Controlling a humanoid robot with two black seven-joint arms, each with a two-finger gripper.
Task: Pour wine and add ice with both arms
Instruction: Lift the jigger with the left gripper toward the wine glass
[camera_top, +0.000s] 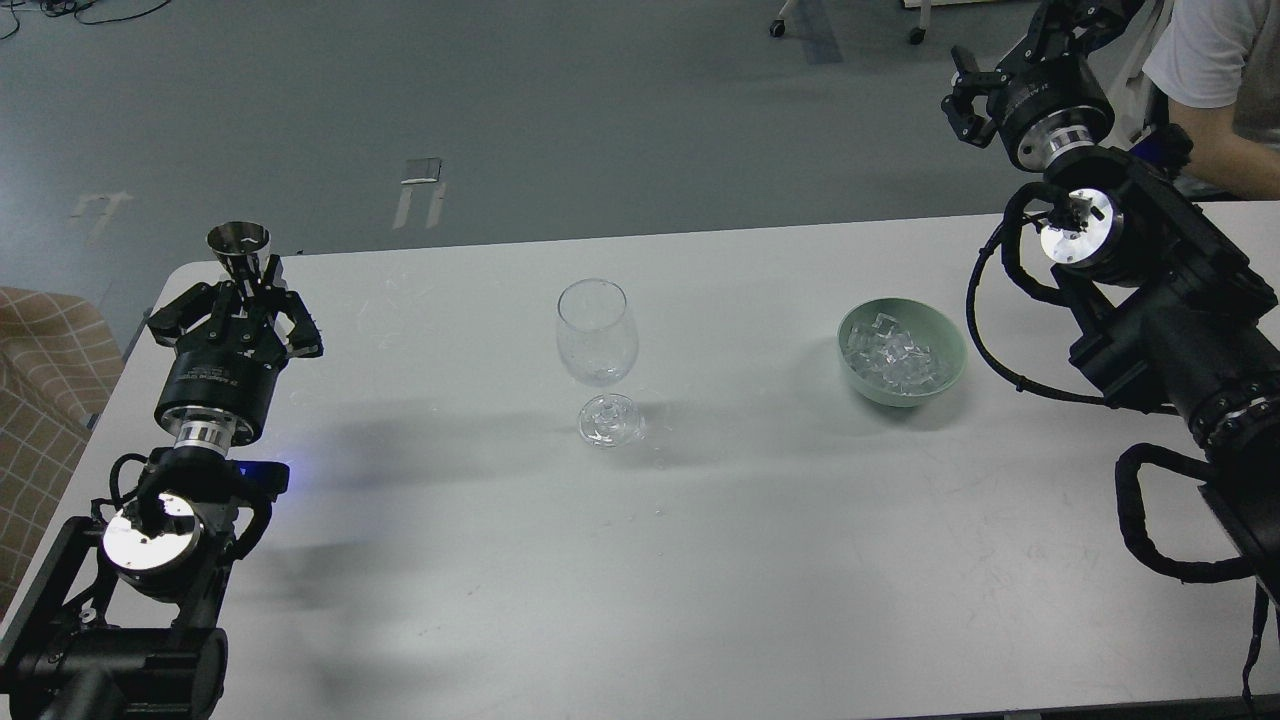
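Note:
A clear stemmed glass (596, 335) stands upright at the middle of the white table (640, 560). A pale green bowl (945, 372) to its right holds many clear ice cubes (890, 357). My left gripper (244, 292) is at the table's far left corner, shut around the lower part of a shiny metal cone cup (238, 245) held upright. I cannot make out the wine in the cup or the glass. My right gripper (962, 97) is raised beyond the table's far right corner, open and empty, well away from the bowl.
A person in a white shirt (1215, 60) sits behind the far right corner, close to my right arm. A checkered chair (45, 400) stands off the table's left edge. Grey floor lies beyond the far edge.

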